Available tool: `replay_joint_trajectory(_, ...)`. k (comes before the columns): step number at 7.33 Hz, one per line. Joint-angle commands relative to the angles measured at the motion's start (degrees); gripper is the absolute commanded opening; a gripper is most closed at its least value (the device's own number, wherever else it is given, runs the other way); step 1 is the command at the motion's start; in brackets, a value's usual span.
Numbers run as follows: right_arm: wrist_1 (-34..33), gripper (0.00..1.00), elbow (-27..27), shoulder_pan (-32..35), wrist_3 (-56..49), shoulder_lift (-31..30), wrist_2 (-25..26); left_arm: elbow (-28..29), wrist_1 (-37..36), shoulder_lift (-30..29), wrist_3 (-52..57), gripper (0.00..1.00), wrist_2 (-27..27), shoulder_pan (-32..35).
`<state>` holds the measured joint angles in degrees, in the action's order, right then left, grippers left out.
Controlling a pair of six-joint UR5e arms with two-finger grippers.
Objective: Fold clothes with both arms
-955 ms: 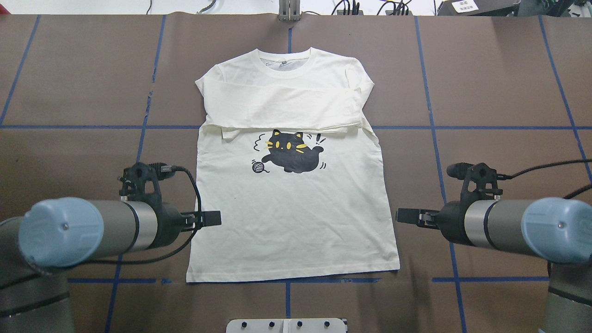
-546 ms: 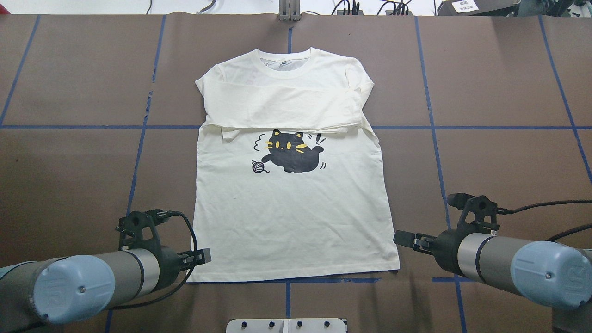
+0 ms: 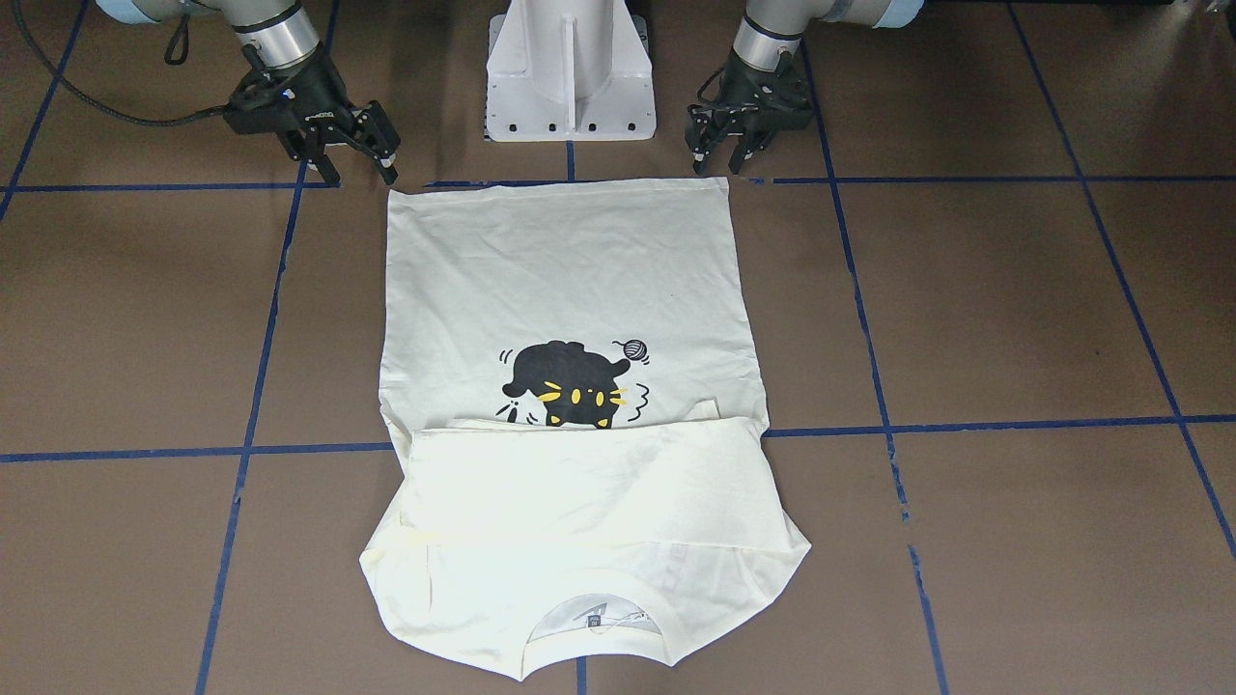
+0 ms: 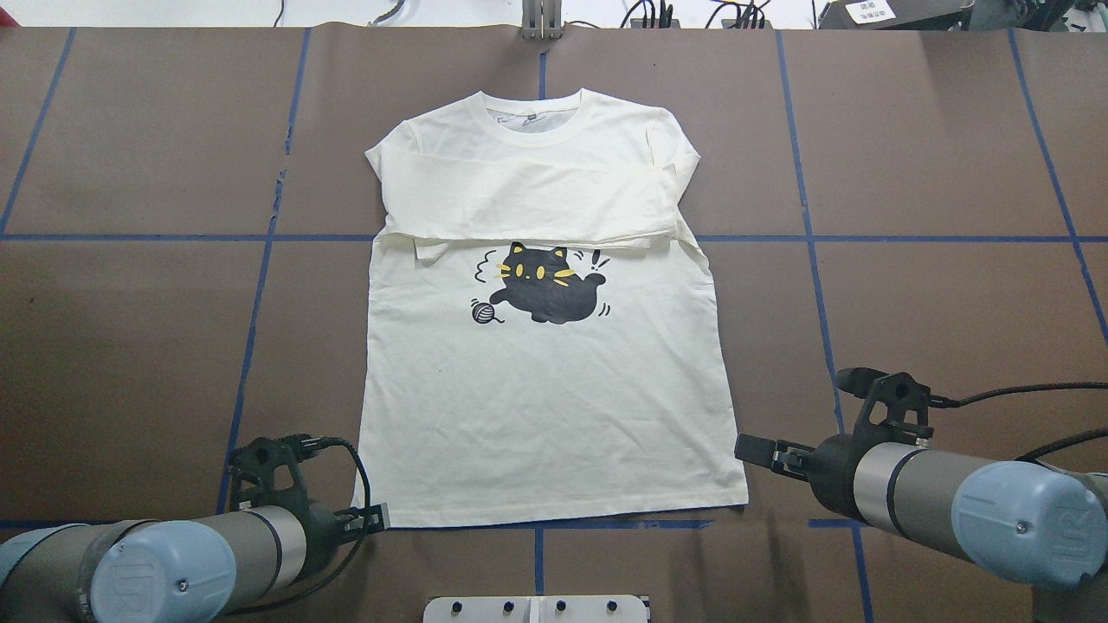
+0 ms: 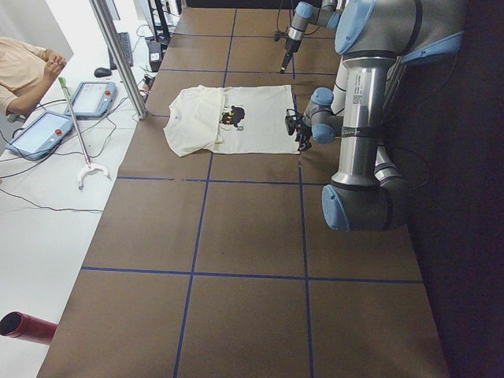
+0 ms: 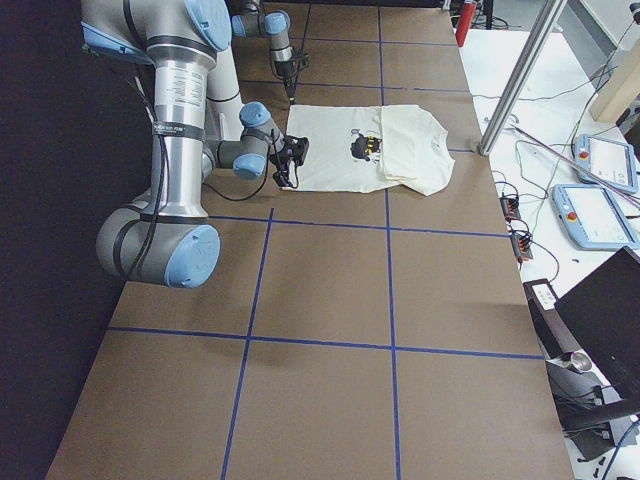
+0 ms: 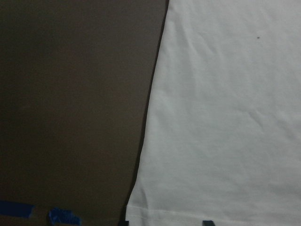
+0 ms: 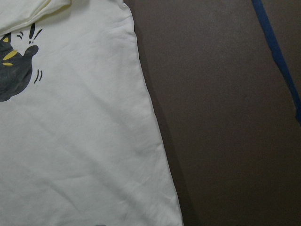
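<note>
The cream-white cat-print shirt (image 4: 545, 407) is seen spread face-up at the middle of the brown table (image 4: 130, 303), sleeves folded across its chest, while the left gripper (image 3: 716, 159) and right gripper (image 3: 359, 172) are held with jaws parted at its hem corners, seemingly not touching it.

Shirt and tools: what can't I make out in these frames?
Shirt chest: covered by the folded sleeves in overhead and front-facing views.
Neck label: too small to read.
Left tool: left wrist view's bottom edge cuts off all but its fingertips.
Side views: both tools too small to judge.
</note>
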<state>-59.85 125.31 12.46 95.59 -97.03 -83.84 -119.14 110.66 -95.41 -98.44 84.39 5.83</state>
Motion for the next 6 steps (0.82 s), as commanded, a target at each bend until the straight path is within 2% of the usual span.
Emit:
replay_joint_trajectory(1,0.0,0.94,0.02,0.02,0.04,0.09,0.34,0.32,0.08,-0.13,-1.31,0.54,0.16,-0.11)
replay_joint_trajectory(5,0.0,0.94,-0.07,-0.07,0.04,0.09,1.13,1.11,0.43,0.23,-1.22,0.54,0.33,-0.11)
replay_joint_trajectory(6,0.0,0.94,-0.07,-0.07,0.04,0.09,1.39,1.28,0.43,0.05,-1.31,0.51,0.33,-0.11)
